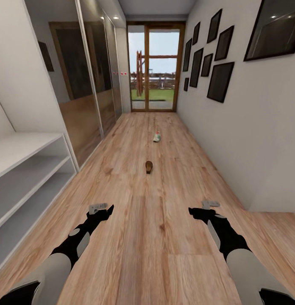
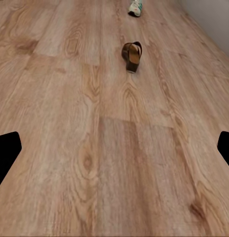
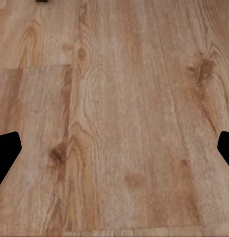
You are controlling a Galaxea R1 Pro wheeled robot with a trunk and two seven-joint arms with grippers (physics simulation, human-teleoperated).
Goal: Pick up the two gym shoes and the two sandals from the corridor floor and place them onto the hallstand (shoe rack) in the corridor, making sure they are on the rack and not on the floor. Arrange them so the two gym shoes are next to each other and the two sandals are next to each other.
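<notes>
Two shoes lie on the wood floor point(image 1: 134, 254) at my twelve o'clock: a brown sandal point(image 1: 148, 166) near, a gym shoe point(image 1: 157, 136) farther. The shoe rack point(image 1: 24, 169) is at nine o'clock. My left gripper point(image 1: 106, 209) and right gripper point(image 1: 196, 210) are spread wide and hold nothing.
</notes>
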